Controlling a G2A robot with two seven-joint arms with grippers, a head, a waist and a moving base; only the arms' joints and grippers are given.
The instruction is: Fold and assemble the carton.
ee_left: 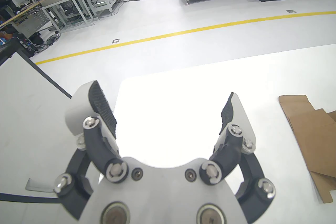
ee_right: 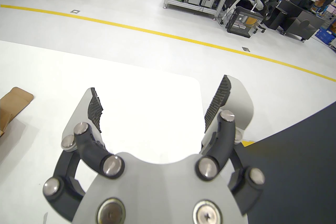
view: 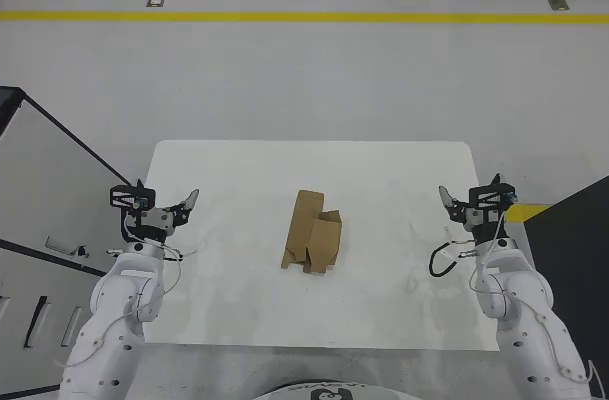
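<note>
A flat, unfolded brown carton (view: 312,232) lies in the middle of the white table (view: 244,300). Its edge shows in the left wrist view as the carton (ee_left: 312,141) and in the right wrist view as the carton (ee_right: 11,104). My left gripper (view: 167,200) hangs over the table's left edge, open and holding nothing; its fingers (ee_left: 101,107) stand wide apart around the left gripper (ee_left: 165,101). At the table's right edge my right gripper (view: 471,192) is also open, seen close as the right gripper (ee_right: 157,96). Both are well away from the carton.
A dark panel (view: 584,240) stands beside the table on the right, and a black-framed white panel (view: 24,190) on the left. Beyond the table's far edge runs a yellow floor line (view: 304,16). Bare tabletop surrounds the carton.
</note>
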